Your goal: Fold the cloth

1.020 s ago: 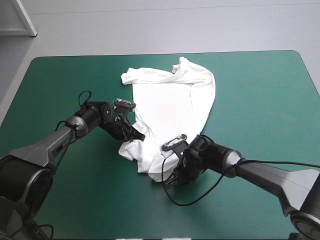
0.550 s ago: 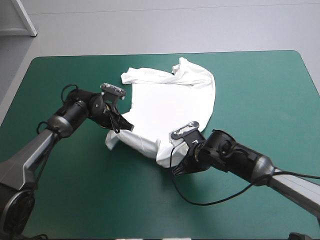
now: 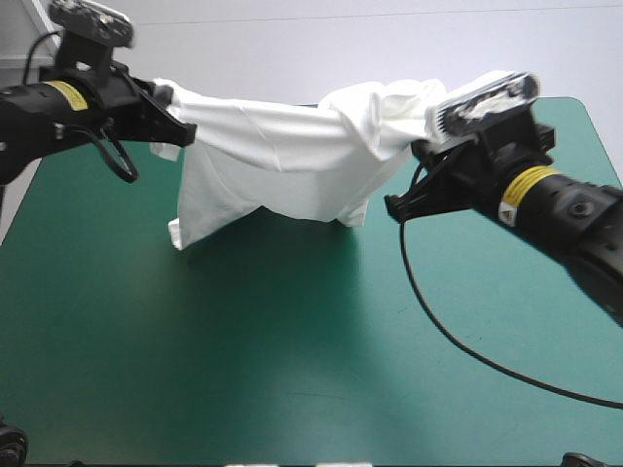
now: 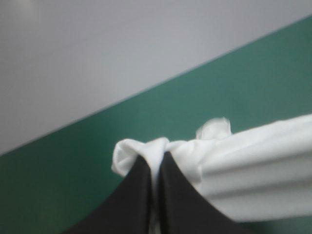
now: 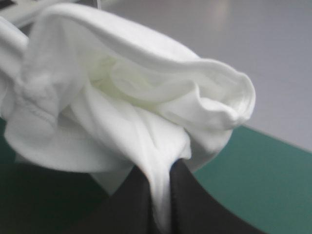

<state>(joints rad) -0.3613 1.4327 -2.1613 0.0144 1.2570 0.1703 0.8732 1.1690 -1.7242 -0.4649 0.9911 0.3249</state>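
Aloft, one T-shirt [image 3: 282, 156], two holders clamped on it, left pincer [image 4: 154, 158], right pincer [image 5: 163, 168]

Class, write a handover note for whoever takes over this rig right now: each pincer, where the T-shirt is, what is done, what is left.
Left pincer: shut on the T-shirt.
Right pincer: shut on the T-shirt, which is bunched there.
T-shirt: hangs stretched between both, raised over the teal-green table.
Done: gripped at two points.
Left: spread it flat, then fold; no fold made yet.
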